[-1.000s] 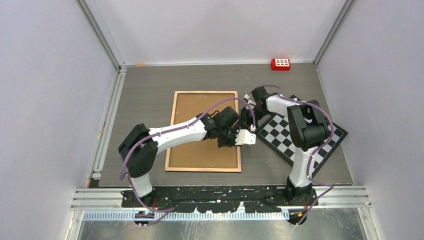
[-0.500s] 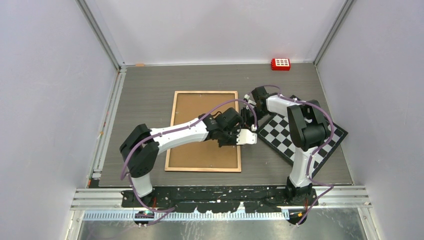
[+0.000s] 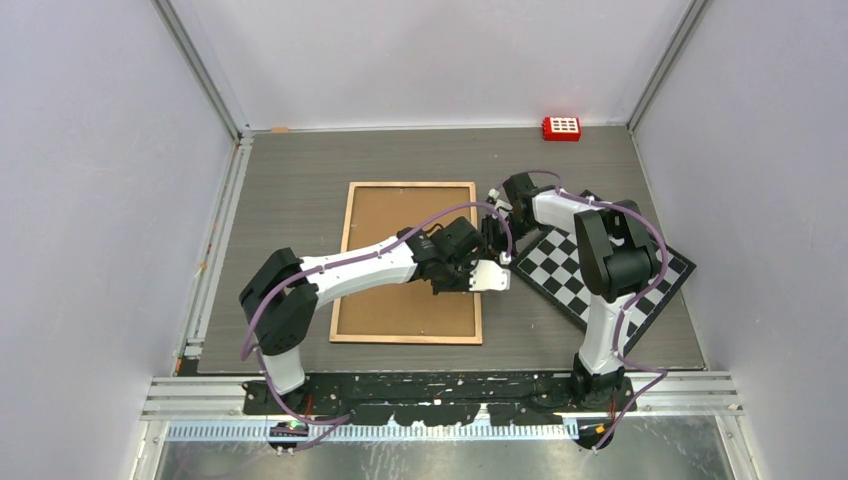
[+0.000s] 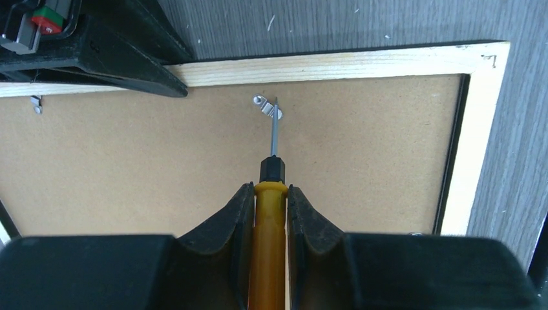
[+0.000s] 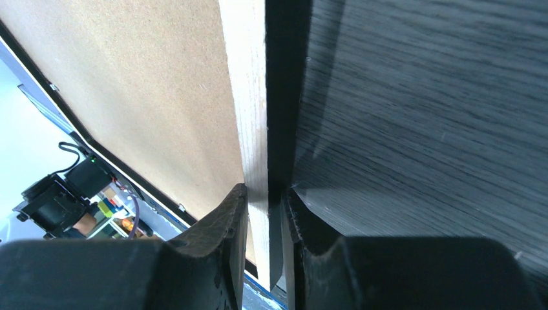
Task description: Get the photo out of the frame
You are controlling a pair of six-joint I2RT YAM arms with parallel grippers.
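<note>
The frame [image 3: 390, 205] lies face down, showing its brown backing board [image 4: 362, 148] and pale wood rim [image 4: 362, 63]. The photo is hidden under the board. My left gripper [image 3: 460, 278] is over the frame's right side, shut on a yellow-handled screwdriver [image 4: 271, 213]. The screwdriver tip touches a small metal clip [image 4: 266, 106] beside the rim. My right gripper [image 3: 488, 238] is shut on the frame's right rim [image 5: 249, 97], one finger on each side. It also shows in the left wrist view [image 4: 116, 55], further along the same rim.
A black-and-white checkerboard [image 3: 600, 275] lies right of the frame, under the right arm. A red block [image 3: 561, 127] sits at the far right edge of the grey table [image 3: 300, 160]. White walls enclose the workspace.
My left gripper has shifted slightly left and nearer with the screwdriver. The right arm and the frame have not moved.
</note>
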